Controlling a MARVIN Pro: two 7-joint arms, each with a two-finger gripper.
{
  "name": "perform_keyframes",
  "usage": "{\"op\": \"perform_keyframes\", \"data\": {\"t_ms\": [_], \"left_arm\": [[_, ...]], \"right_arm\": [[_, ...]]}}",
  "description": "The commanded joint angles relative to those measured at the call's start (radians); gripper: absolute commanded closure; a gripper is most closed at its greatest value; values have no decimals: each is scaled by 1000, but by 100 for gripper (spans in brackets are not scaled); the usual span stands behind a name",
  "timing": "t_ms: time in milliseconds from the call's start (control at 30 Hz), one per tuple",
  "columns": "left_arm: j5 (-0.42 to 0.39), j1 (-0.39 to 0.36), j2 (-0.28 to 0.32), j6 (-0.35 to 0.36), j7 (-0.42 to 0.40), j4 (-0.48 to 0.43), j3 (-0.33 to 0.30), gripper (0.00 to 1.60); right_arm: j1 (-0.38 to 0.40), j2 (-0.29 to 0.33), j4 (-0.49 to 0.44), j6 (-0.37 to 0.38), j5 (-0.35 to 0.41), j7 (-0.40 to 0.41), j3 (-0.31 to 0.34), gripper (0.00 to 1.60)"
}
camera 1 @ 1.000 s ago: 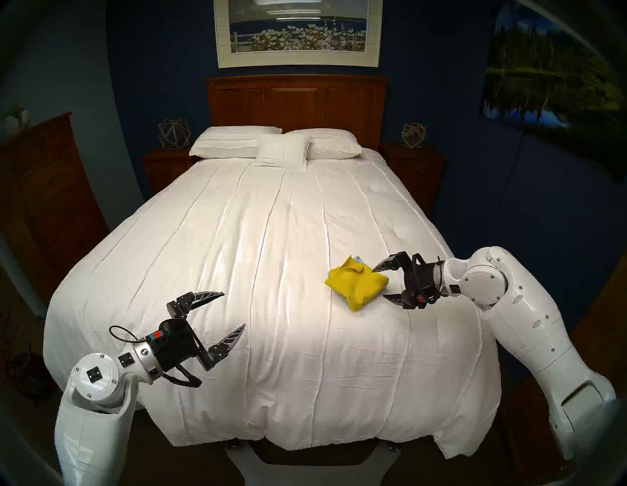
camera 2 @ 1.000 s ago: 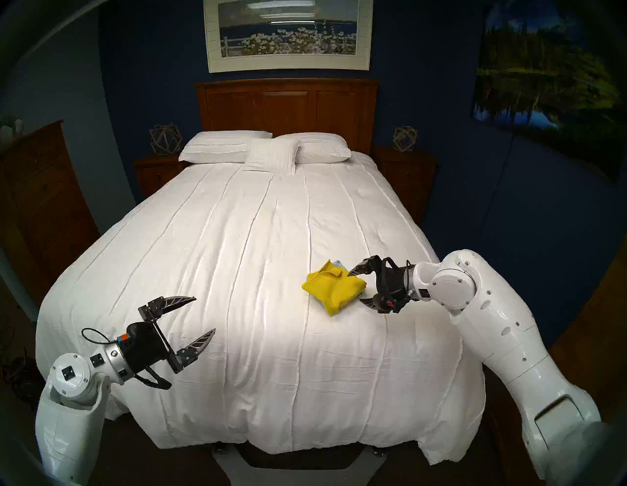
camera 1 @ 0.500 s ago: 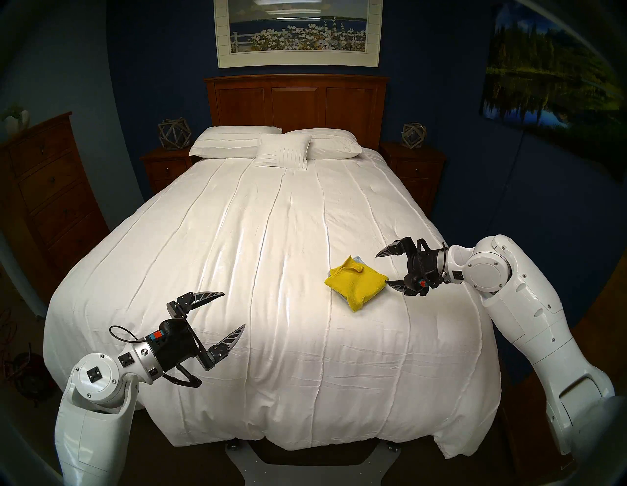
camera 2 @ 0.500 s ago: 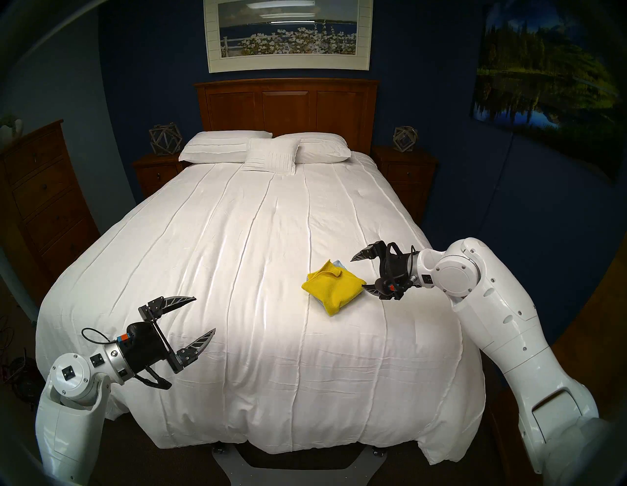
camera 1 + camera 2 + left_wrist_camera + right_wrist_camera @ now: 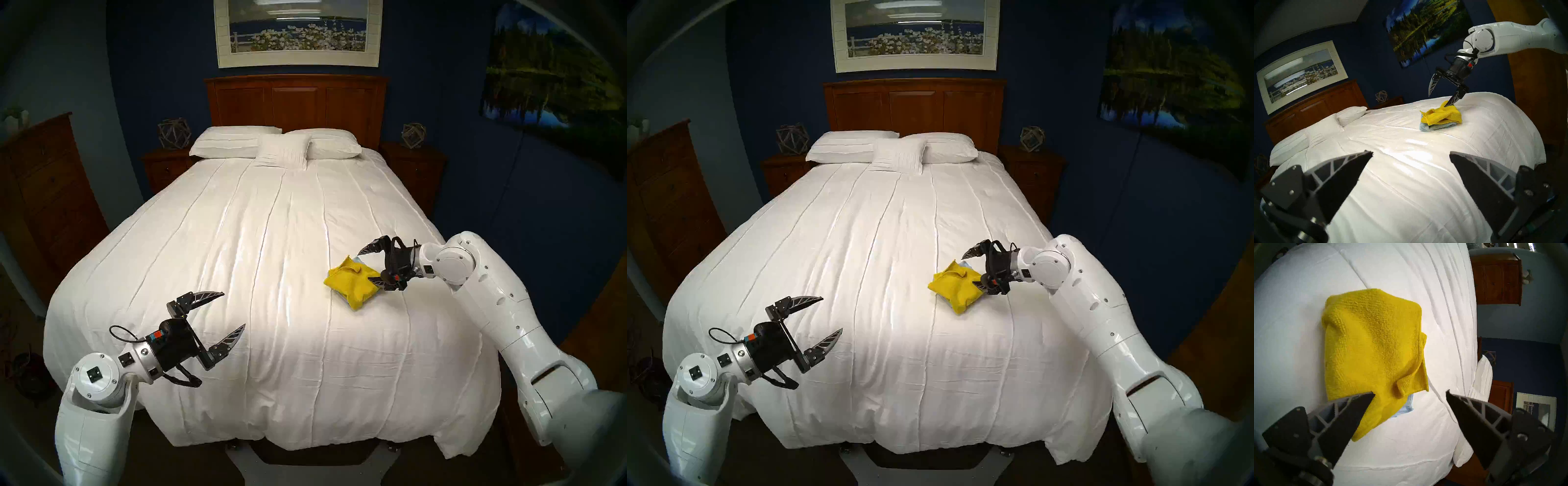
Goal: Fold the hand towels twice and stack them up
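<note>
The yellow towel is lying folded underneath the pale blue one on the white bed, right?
Not quite: the yellow towel lies on top, and the pale blue towel is underneath. The left wrist view shows the stack from the side, on the white bed.

Two folded towels (image 5: 1440,117), three pillows (image 5: 283,146), two grippers (image 5: 232,310).

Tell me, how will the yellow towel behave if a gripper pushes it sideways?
The yellow towel is soft folded cloth, so it would probably bunch rather than slide whole. One corner flap already curls up and may unfold. It could drag the blue towel beneath it.
</note>
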Motion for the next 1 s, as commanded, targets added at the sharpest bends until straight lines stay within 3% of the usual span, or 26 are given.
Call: {"op": "perform_keyframes", "data": {"t_ms": [0, 267, 633, 967], "left_arm": [[-3, -2, 2, -1, -1, -15, -3, 0], [-2, -1, 1, -1, -2, -16, -4, 0], [-2, -1, -1, 1, -3, -18, -5, 0], [-1, -1, -2, 1, -4, -18, -6, 0]], "right_arm": [[110, -74, 54, -34, -28, -32, -8, 0], [143, -70, 88, -87, -43, -37, -28, 0], [36, 31, -45, -107, 13, 25, 8, 0], [-46, 77, -85, -90, 23, 40, 51, 0]]}}
